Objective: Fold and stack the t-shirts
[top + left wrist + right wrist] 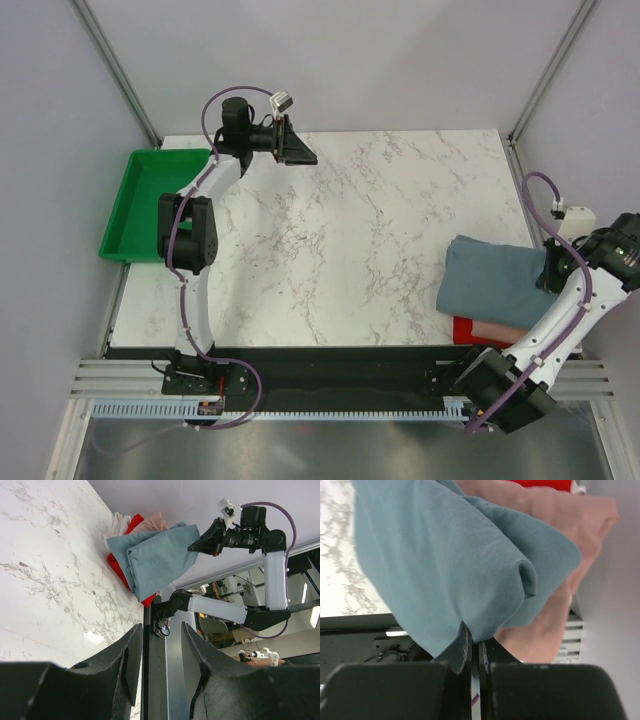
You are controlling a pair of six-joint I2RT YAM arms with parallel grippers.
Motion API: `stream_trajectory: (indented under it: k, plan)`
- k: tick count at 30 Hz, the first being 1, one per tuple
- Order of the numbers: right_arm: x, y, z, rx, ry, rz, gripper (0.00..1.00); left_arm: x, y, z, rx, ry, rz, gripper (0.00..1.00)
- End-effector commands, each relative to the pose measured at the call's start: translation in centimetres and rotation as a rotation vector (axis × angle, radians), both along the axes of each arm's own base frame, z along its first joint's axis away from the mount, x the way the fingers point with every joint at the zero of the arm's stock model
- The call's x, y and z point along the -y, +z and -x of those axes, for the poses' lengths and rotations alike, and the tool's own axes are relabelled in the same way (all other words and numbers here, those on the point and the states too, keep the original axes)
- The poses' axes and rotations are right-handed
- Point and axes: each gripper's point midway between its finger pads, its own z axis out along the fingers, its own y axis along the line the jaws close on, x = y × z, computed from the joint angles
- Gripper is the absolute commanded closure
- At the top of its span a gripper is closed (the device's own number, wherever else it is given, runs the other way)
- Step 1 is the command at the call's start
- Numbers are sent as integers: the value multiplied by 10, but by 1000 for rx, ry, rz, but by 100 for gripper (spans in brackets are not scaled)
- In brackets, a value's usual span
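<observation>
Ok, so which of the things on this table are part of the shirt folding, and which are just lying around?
Part of the job: blue-grey t-shirt, pink t-shirt, red t-shirt, piled together on the right.
Just lying about: green tray, over on the left.
</observation>
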Motion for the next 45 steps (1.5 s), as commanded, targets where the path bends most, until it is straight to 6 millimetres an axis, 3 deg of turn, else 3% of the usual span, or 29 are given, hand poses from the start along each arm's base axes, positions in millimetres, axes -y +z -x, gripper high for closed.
stream_trajectory:
  k: [1, 8, 16, 24, 32, 38, 39, 40, 42, 43, 44, 45]
  plan:
    - [8, -7, 12, -23, 66, -36, 100, -2, 12, 17, 45, -111, 17, 56]
    - [36, -18, 17, -30, 12, -60, 100, 4, 11, 22, 41, -128, 17, 55]
    - [66, -20, 3, 2, -15, -17, 100, 10, 12, 32, 32, -153, 17, 55]
    - [104, -7, -21, 57, -56, 32, 100, 9, 16, 39, 38, -162, 18, 55]
    - [124, -19, -27, 32, -52, 111, 100, 10, 16, 42, 33, -171, 18, 55]
    - [126, -28, -30, 4, -26, 198, 100, 14, 17, 48, 39, -188, 20, 55]
    - [122, -32, -32, -2, -5, 202, 97, 15, 17, 49, 39, -191, 20, 54]
    - [121, -31, -32, -15, -6, 228, 81, 16, 18, 51, 39, -194, 20, 54]
    - [120, -31, -45, -2, 10, 302, 66, 17, 20, 52, 44, -197, 21, 53]
    - [121, -18, -43, 13, -2, 391, 62, 17, 21, 53, 51, -197, 22, 53]
    - [122, -1, -60, 77, 28, 487, 59, 17, 22, 54, 57, -197, 23, 53]
    - [116, 15, -59, 128, 47, 573, 55, 17, 26, 56, 71, -197, 25, 53]
